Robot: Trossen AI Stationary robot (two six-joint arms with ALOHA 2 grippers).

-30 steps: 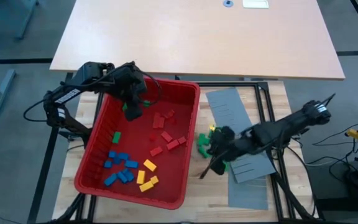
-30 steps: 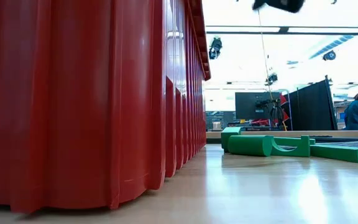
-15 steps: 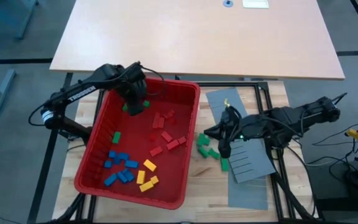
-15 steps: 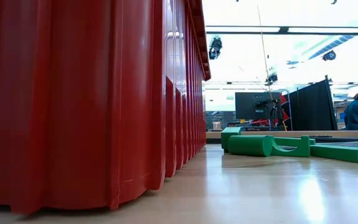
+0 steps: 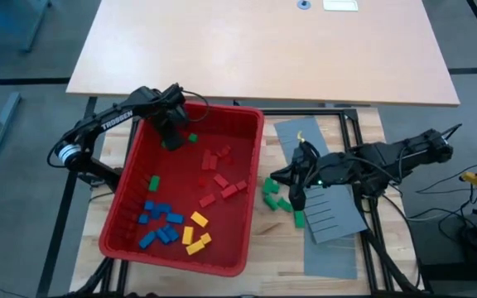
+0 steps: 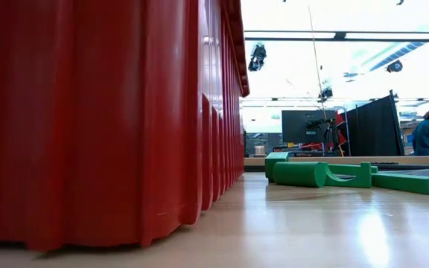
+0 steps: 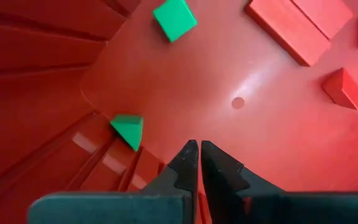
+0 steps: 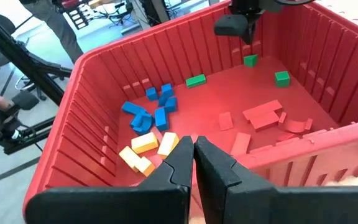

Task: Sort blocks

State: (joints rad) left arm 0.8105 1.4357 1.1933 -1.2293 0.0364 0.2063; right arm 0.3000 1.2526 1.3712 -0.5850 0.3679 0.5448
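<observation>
Left end effector [image 5: 172,139] clenched empty inside the red bin's [image 5: 248,207] far corner; right end effector [image 5: 296,200] clenched above green blocks [image 5: 273,195].

We see the bin [image 5: 247,124] on the table's left half, most blocks [image 5: 172,228] inside it; a few blocks [image 5: 273,194] lie just right, beside panels [image 5: 305,145].
</observation>
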